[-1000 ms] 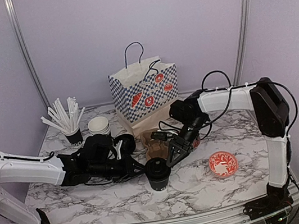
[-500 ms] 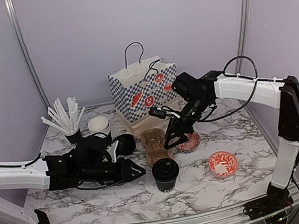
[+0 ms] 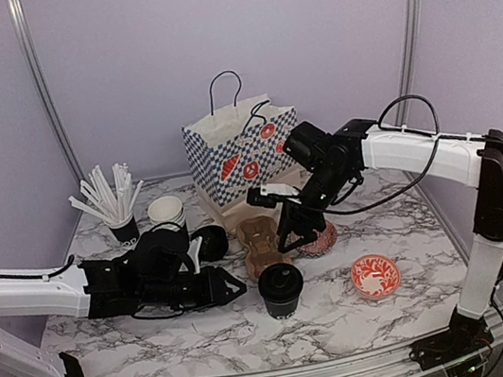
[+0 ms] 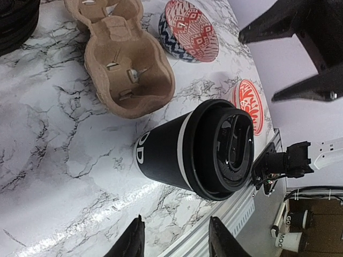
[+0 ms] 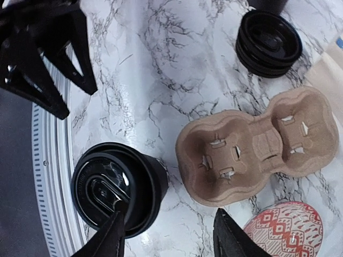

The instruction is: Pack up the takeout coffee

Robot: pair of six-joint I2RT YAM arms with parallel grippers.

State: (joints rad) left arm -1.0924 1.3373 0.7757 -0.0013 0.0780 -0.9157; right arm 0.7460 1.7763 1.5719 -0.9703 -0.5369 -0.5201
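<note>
Both claws have drawn back from the lidded coffee cup (image 3: 281, 289) since a second ago: the left gripper (image 3: 236, 285) parted and empty just beside it, the right gripper (image 3: 288, 238) parted and empty over the cup carrier (image 3: 260, 243). Cup: upright, toward the worktop's (image 3: 161, 341) near edge. Risk, as we judge it — a skewed regrasp tipping it or loosening the lid (image 4: 230, 150). Patterned bowl (image 4: 188, 29) crowds the carrier; paper bag (image 3: 244, 156) at the far edge.

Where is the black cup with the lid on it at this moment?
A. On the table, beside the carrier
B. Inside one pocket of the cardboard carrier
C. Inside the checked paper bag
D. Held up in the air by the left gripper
A: the lidded cup stands upright on the marble table beside the cardboard carrier, whose two pockets are both empty.
</note>
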